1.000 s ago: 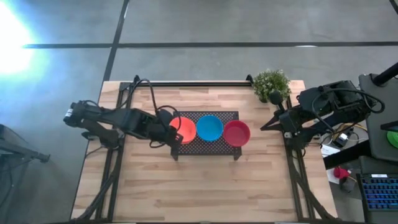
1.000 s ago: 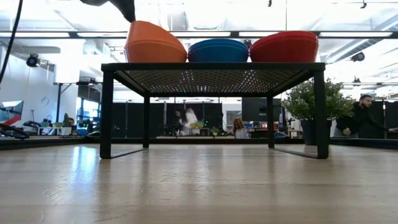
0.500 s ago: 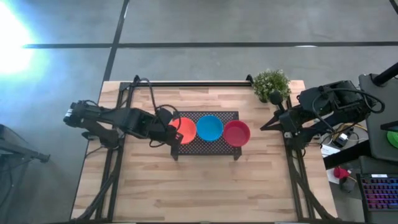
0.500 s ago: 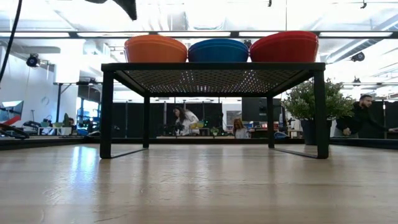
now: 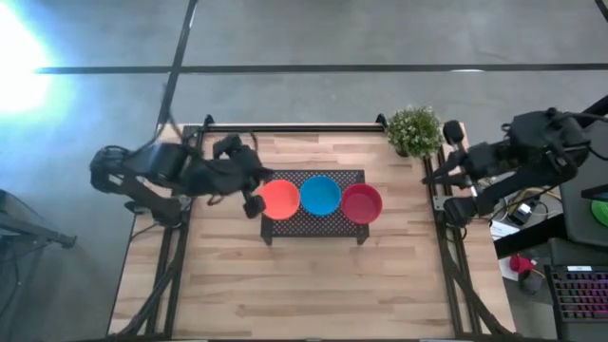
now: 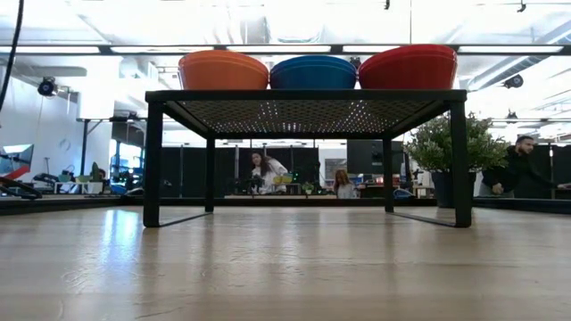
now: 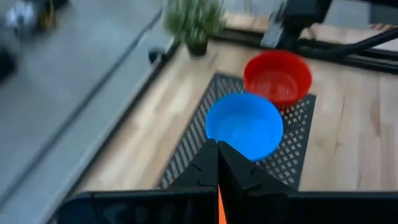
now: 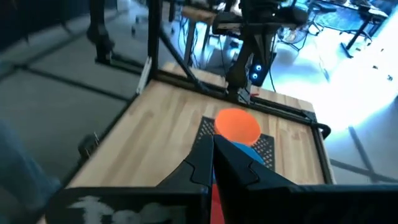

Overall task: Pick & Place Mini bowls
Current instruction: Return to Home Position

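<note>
Three mini bowls sit in a row on top of the dark mesh rack (image 5: pixel 313 220): orange (image 5: pixel 279 198) at the left end, blue (image 5: pixel 320 195) in the middle, red (image 5: pixel 361 203) at the right end. In the low view the orange (image 6: pixel 223 69), blue (image 6: pixel 312 71) and red (image 6: pixel 408 66) bowls rest level on their bases. My left gripper (image 5: pixel 255 192) hovers shut just left of the orange bowl, raised above it. Its wrist view looks past the shut fingertips (image 7: pixel 217 149) at the blue bowl (image 7: pixel 244 124) and the red bowl (image 7: pixel 277 74). My right gripper (image 5: pixel 429 179) is shut, over the table's right edge.
A small green potted plant (image 5: pixel 413 129) stands at the table's far right corner, beside the right arm. The rack stands on four legs (image 6: pixel 153 160) with open space under it. Bare wood table (image 5: pixel 313 285) stretches in front of the rack. People show in the room beyond.
The orange bowl was tipped under my left gripper a second ago; it has settled level on the rack's left end. The left gripper has risen and drawn back toward the table's left edge. The right arm has lifted and swung toward the far edge.
</note>
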`<state>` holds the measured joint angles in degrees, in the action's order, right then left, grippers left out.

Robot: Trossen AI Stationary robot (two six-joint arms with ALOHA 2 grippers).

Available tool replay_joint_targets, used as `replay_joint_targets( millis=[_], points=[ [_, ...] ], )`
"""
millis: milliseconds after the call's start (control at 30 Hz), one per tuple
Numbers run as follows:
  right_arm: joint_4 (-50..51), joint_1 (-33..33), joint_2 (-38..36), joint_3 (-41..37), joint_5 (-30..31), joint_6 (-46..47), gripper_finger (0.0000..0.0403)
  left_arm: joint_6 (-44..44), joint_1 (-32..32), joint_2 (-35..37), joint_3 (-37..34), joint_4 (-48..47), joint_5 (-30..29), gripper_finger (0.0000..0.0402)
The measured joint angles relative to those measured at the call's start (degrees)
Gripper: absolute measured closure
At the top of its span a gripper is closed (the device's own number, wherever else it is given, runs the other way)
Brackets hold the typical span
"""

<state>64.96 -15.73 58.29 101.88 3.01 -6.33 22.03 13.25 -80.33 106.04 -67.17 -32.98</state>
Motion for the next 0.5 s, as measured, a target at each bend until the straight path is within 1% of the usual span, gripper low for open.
replay_joint_targets(
  millis=[100, 167, 333, 500],
  points=[
    [-1.7, 0.0, -1.6, -0.4, 0.0, 2.6, 0.0394, -8.4, -0.3, 3.7, -0.7, 3.2, 0.4, 0.0401],
    [-3.2, 0.0, -2.4, -1.2, 0.0, 3.0, 0.0394, -11.9, -0.6, 6.4, -1.2, 3.7, 2.1, 0.0401],
    [-7.0, 0.0, -4.3, -3.7, 0.0, 3.0, 0.0394, -16.6, -0.9, 13.9, -3.2, 4.3, 5.4, 0.0401],
    [-12.4, 0.0, -6.5, -8.9, 0.0, 3.3, 0.0394, -20.8, -1.0, 21.8, -8.7, 9.2, 9.3, 0.0401]
  ],
)
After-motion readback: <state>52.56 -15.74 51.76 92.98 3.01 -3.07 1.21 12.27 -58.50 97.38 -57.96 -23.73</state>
